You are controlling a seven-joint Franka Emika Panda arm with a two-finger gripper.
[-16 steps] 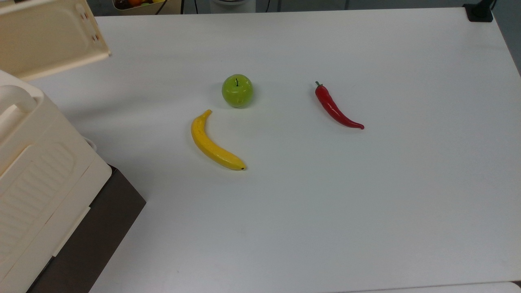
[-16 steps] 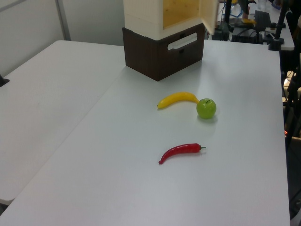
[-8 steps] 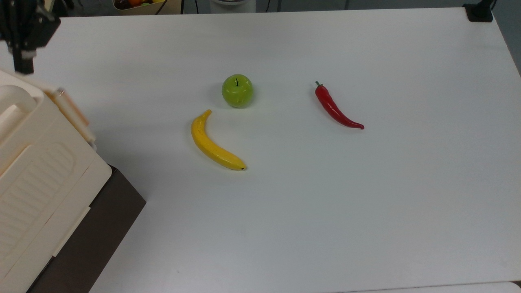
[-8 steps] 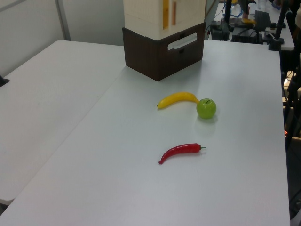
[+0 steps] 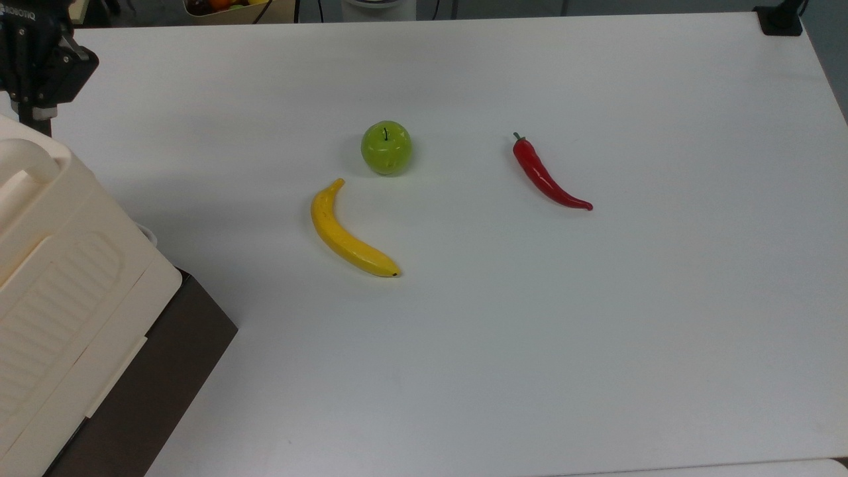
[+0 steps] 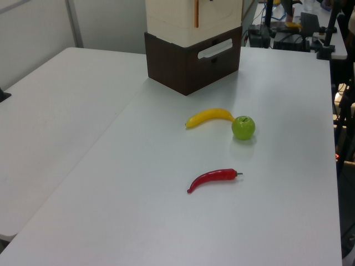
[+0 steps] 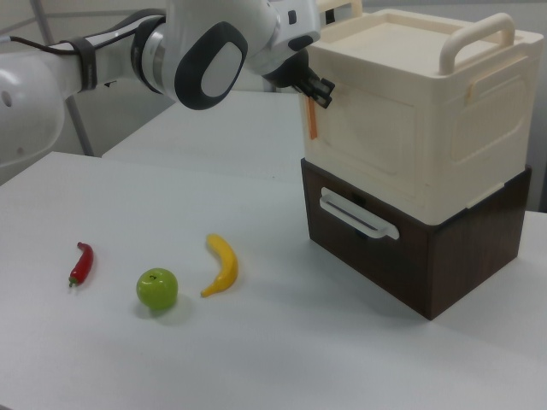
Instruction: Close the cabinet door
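Top view. The gripper (image 5: 36,112) sits at the far left corner, a black body with white lettering reading "ROBOTIQ" on its upper edge. Its tip meets the far edge of the cabinet (image 5: 59,265), which fills the top view's left side, ribbed recessed panel on its side wall. The cabinet rests on a dark brown box (image 5: 165,371). On the white table (image 5: 596,331), clear of the cabinet, lie a banana (image 5: 348,232), a green apple (image 5: 386,147) just beyond it, and a red chili pepper (image 5: 546,175) well to the top view's right. A tray of fruit (image 5: 228,6) stands beyond the far table edge; its contents cannot be made out.

Left view. The cabinet stands at the far end on the brown box, which carries a pale handle (image 6: 214,49). The cabinet door (image 6: 219,14) lies nearly flush with the front; a thin orange strip (image 6: 196,14) shows at its edge. The banana and apple touch or nearly touch; the chili lies nearer, apart.

Right view. The robot arm (image 7: 205,51) reaches from the right view's left to the cabinet's upper front corner. The gripper is pressed against the door edge beside the orange strip. It holds nothing that can be seen; its fingers are closed. A carry handle (image 7: 479,34) tops the cabinet.
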